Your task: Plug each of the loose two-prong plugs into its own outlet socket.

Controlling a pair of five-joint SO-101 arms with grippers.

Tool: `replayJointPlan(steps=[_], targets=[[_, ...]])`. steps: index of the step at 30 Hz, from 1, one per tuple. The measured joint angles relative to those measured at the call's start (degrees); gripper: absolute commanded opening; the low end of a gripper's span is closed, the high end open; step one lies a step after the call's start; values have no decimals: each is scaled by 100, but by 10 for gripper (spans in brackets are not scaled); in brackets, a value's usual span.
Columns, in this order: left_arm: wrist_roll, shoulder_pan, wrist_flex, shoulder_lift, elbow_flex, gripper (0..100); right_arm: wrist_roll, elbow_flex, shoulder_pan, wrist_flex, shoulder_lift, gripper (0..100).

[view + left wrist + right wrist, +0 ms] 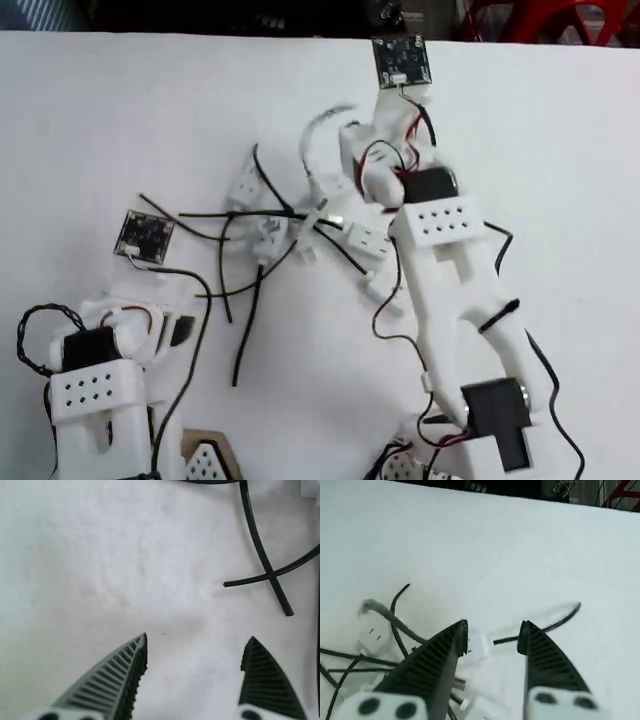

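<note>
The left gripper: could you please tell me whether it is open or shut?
Open. In the left wrist view the left gripper holds its two fingers well apart above the table, with nothing between them.

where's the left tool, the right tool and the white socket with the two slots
left tool (198,637), left wrist view, midway between its open tips
right tool (494,623), right wrist view, midway between its open tips
white socket (372,634), right wrist view, on its face beside the two slots
</note>
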Motion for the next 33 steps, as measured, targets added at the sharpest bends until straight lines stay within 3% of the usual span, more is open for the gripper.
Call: replayJointPlan(steps=[8, 14, 19, 24, 29, 33], targets=[[0, 0, 0, 0, 0, 302, 255, 88, -879, 1714, -1020, 138], [0, 0, 0, 0, 0, 302, 308, 738, -1626, 1908, -1178, 138], [0, 0, 0, 0, 0, 302, 141, 1477, -1987, 1196, -1187, 137], [0, 0, 0, 0, 0, 301, 123, 2356, -2022, -193, -1187, 135], [0, 0, 0, 0, 0, 301, 123, 2884, -2013, -1565, -1081, 9], [0, 0, 0, 0, 0, 301, 88, 2892, -1864, -2303, -492, 26]])
